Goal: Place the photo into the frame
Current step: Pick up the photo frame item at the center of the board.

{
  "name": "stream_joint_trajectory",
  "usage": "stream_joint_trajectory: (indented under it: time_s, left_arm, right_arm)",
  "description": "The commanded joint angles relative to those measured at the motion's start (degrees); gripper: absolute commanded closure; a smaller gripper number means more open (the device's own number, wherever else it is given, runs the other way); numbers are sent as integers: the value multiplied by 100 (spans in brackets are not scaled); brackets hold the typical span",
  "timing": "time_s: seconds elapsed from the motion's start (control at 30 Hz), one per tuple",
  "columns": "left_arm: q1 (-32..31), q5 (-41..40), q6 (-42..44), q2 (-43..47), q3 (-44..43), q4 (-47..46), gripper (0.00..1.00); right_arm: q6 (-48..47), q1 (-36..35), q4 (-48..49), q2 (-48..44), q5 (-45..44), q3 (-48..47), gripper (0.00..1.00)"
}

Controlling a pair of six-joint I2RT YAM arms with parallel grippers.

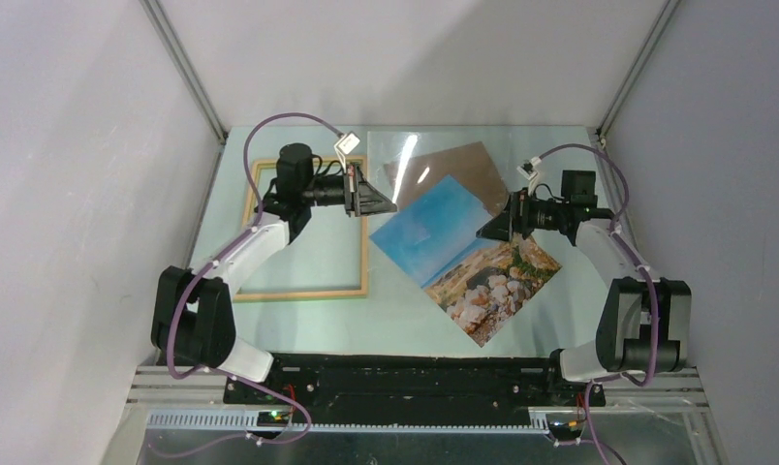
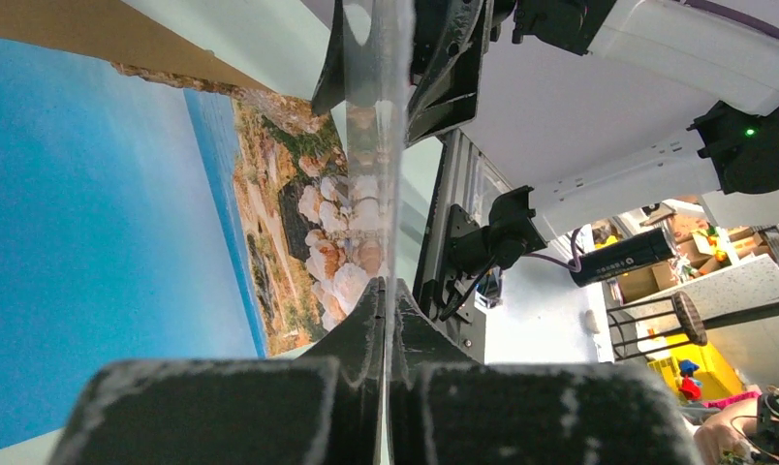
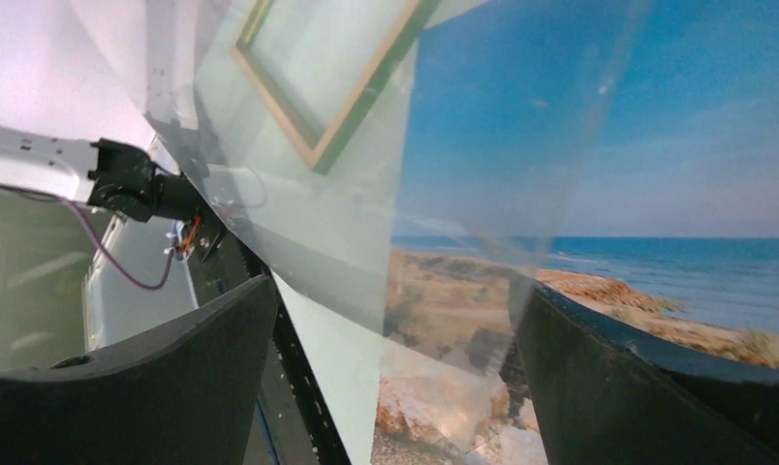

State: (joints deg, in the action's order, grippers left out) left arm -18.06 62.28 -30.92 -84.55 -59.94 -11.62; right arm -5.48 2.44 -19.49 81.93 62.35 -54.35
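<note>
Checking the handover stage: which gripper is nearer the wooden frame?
Left. The left gripper sits just beside the frame's right rail, shut on a clear sheet; the right gripper is open above the photo, well off to the frame's right.

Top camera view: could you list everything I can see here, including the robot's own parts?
photo: one, blue sky and sea over pale rocks, lying face up at an angle, centre-right of the table.
frame: one, pale wood, flat on the left of the table.
backing board: one, brown, far side, partly under the photo.
clear sheet: one, transparent with glare, far centre, gripped at one edge.
table: one, pale green.
arms: two, white and black with purple cables, bases at the near edge.
left hand: one, black, shut on the clear sheet.
right hand: one, black, open, above the photo.
</note>
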Motion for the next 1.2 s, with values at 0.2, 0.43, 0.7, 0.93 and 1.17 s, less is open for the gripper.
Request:
stream_joint_trajectory:
  time_s: [0.2, 0.43, 0.7, 0.93, 1.17]
  left_arm:
    - [173, 159, -258, 52, 23, -449, 100]
    - [420, 246, -476, -166, -9, -705, 100]
    - [632, 262, -383, -363, -100, -726, 100]
    - [640, 207, -472, -463, -99, -728, 76]
    - [669, 234, -644, -515, -125, -727, 44]
  right_arm:
    - [390, -68, 628, -210, 1148, 16, 32]
    - [657, 95, 796, -399, 1468, 13, 63]
    - [946, 176, 1033, -535, 1686, 17, 94]
    - [1700, 89, 1500, -696, 1435, 12, 100]
    - [3365, -23, 3210, -821, 953, 201, 100]
